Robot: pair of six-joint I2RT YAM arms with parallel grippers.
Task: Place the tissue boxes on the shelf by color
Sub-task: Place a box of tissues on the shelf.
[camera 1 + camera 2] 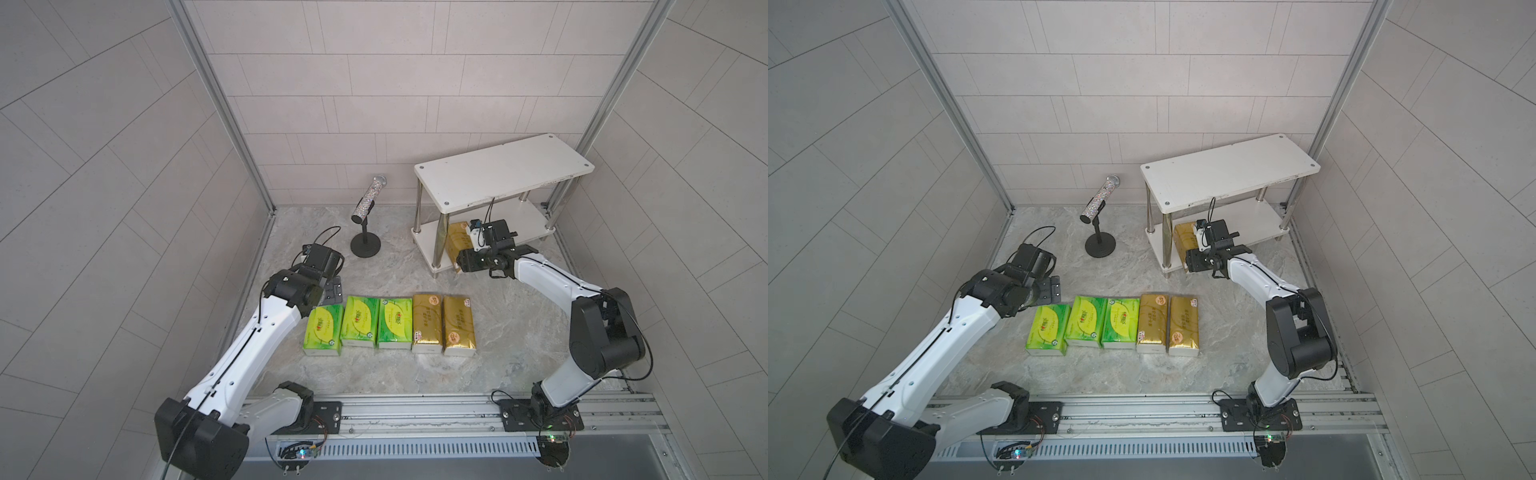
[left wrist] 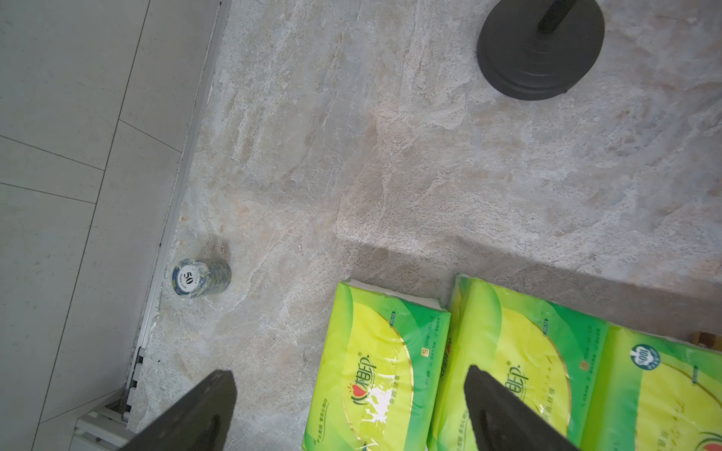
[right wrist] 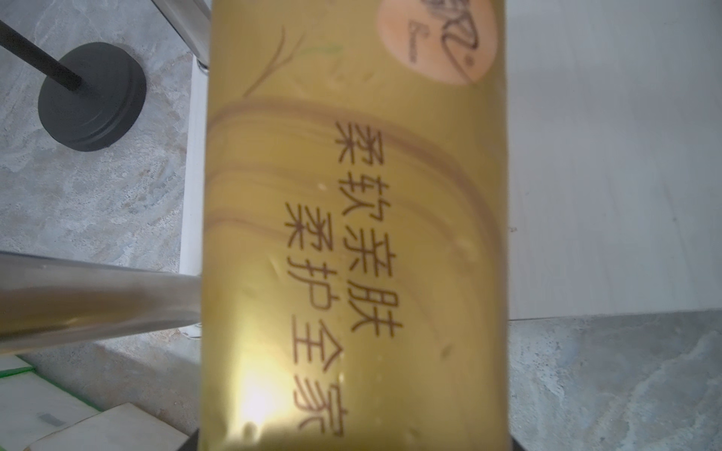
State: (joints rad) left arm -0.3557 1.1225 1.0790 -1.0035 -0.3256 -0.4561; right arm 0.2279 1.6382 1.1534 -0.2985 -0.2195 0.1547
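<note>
Right of centre in both top views, over the lower board (image 1: 528,222) of the shelf (image 1: 505,164), my right jaws grip a gold pack (image 1: 455,237), apparently grouping gold there; my left jaws hang wide open above the green packs (image 1: 359,322).

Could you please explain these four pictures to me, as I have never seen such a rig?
These are two robot arms, each ending in a two-fingered hand. Both top views come from two cameras overhead; the other two come from cameras on the wrists. On the tabletop lie three green tissue packs and two gold packs in a row, plus a glittery cylinder on a black stand and a stack of chips. The left hand is open near the green packs. The right hand holds a third gold pack at the lower board of the white shelf.
</note>
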